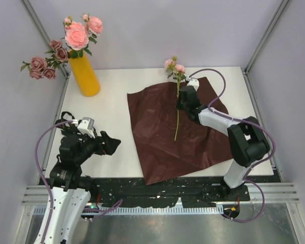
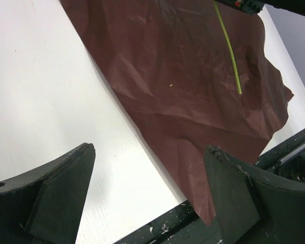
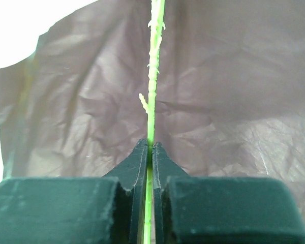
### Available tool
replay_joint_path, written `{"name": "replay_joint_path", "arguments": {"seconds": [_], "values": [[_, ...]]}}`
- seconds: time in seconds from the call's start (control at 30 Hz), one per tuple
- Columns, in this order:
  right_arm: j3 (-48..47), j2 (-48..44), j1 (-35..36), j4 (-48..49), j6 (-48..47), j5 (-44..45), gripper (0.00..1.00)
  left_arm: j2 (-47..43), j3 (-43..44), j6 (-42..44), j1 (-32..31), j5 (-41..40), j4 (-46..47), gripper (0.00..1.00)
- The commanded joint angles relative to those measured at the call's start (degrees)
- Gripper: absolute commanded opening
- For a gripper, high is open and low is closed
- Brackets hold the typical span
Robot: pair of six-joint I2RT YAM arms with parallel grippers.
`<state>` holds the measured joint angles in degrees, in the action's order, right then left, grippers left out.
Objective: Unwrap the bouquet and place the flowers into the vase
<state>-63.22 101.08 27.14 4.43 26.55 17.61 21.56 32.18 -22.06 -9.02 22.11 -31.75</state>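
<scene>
The right gripper (image 3: 149,148) has its fingers pressed together on the thin green stem (image 3: 153,76) of a single pink flower (image 1: 174,66). The blooms lie past the far edge of the dark red wrapping paper (image 1: 157,132), and the stem runs back toward the sheet's middle. The paper lies spread and creased, with its near corner over the front edge of the table (image 1: 112,107). The left gripper (image 1: 114,144), jaws spread wide and holding nothing, hovers above bare tabletop left of the paper's edge. The yellow-orange vase (image 1: 85,76) stands at the far-left corner and holds roses (image 1: 76,35). It is well apart from both grippers, with bare surface between.
</scene>
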Motion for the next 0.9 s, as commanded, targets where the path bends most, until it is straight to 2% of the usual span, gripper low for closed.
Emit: {"name": "replay_joint_path", "arguments": {"seconds": [0.0, 0.17, 0.4, 0.53, 0.63, 0.73, 0.87], "values": [[4.7, -7.7, -0.3, 9.4, -2.8, -5.5, 0.05, 0.7, 5.1, 0.9, -0.1, 0.7, -0.5, 0.91], [14.8, -18.9, -0.2, 15.5, 1.0, -12.4, 0.05, 2.4, 9.4, -1.1, -0.1, 5.4, 0.7, 0.9], [29.4, -32.5, 2.4, 30.3, 6.8, -23.9, 0.05, 5.7, 8.2, -11.1, -0.2, 15.0, 14.8, 0.87], [36.8, -39.5, 6.5, 40.7, 7.6, -28.8, 0.06, 7.7, 9.5, -13.6, -0.1, 18.5, 17.9, 0.84], [38.9, -44.8, 10.9, 40.8, 5.9, -27.7, 0.06, 7.1, 9.0, -16.0, -0.2, 20.2, 23.0, 0.84], [39.7, -49.0, 17.7, 40.2, 5.2, -24.0, 0.05, 7.1, 7.0, -20.7, -0.9, 26.4, 35.0, 0.84], [40.2, -50.6, 25.3, 42.0, 5.6, -19.6, 0.05, 8.4, 8.2, -19.8, -2.8, 25.7, 36.4, 0.84]]}}
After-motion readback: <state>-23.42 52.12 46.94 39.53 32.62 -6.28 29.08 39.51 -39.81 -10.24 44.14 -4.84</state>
